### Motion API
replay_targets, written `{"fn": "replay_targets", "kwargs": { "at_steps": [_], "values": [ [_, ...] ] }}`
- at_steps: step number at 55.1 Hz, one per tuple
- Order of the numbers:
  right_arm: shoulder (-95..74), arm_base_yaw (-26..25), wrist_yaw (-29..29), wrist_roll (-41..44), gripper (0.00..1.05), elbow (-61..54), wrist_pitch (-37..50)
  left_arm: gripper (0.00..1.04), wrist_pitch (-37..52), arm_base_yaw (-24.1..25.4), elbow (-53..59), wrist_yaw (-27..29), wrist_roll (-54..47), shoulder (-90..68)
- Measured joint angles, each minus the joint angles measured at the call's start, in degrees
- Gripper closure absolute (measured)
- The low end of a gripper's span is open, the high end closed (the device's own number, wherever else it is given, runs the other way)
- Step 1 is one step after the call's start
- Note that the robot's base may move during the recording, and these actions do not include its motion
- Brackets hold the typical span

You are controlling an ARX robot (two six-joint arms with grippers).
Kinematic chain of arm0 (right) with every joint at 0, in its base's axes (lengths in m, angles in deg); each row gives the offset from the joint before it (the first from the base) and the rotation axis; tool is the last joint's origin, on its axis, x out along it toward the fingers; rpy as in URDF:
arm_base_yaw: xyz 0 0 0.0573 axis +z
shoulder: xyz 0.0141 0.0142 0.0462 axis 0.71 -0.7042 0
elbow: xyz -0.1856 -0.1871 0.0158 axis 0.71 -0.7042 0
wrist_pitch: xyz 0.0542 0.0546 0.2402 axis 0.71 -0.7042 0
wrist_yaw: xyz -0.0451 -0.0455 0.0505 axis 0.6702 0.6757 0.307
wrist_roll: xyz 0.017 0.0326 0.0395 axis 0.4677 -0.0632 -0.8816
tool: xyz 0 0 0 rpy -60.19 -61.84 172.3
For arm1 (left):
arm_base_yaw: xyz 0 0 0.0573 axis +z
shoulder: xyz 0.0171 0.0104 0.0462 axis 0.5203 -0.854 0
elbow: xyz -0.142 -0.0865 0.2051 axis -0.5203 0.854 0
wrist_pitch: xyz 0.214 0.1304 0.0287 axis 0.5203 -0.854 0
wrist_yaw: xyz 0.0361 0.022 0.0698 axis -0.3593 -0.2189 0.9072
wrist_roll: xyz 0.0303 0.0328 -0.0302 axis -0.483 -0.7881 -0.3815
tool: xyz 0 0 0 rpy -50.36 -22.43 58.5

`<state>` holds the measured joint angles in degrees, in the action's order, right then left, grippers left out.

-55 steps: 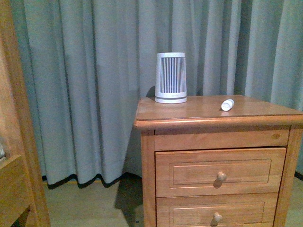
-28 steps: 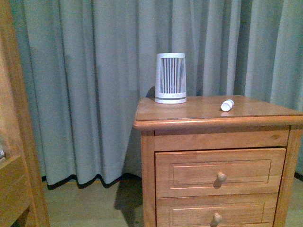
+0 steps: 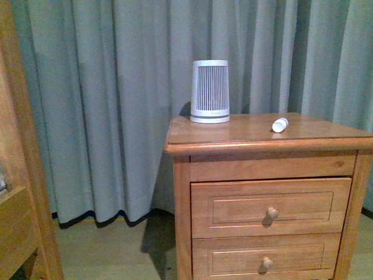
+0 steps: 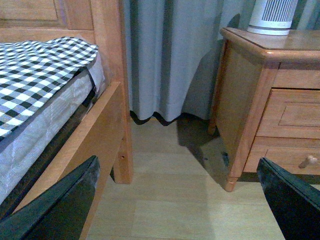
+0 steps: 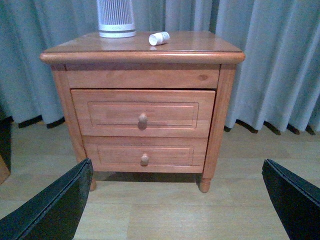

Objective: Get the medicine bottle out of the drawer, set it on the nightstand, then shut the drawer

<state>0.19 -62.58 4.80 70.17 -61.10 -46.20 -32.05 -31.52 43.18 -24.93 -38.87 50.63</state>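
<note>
The medicine bottle (image 3: 280,124) lies on its side on the nightstand (image 3: 245,135), near the top's right front; it also shows in the right wrist view (image 5: 159,38). The drawer (image 3: 303,209), the upper one, looks shut, its round knob (image 3: 271,213) facing out; it shows in the right wrist view too (image 5: 170,114). My right gripper (image 5: 175,200) is open and empty, low above the floor in front of the nightstand. My left gripper (image 4: 175,200) is open and empty, over the floor between the bed and the nightstand. Neither gripper shows in the front view.
A large white ribbed cylinder (image 3: 210,91) stands at the back left of the nightstand top. The lower drawer (image 3: 291,256) is shut. A wooden bed frame (image 4: 107,120) with a checked mattress (image 4: 35,70) stands to the left. Grey curtains (image 3: 105,105) hang behind. The floor (image 4: 170,165) is light wood.
The whole scene has shifted slightly upward in the front view. The bottle, the cylinder and the drawers have kept their places on the nightstand.
</note>
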Motion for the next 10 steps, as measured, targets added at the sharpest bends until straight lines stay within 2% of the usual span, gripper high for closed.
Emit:
{"fn": "replay_targets", "kwargs": {
  "at_steps": [10],
  "values": [
    [0.0,0.0,0.0,0.0,0.0,0.0,0.0,0.07,0.0,0.0,0.0,0.0,0.0,0.0]
  ]
}}
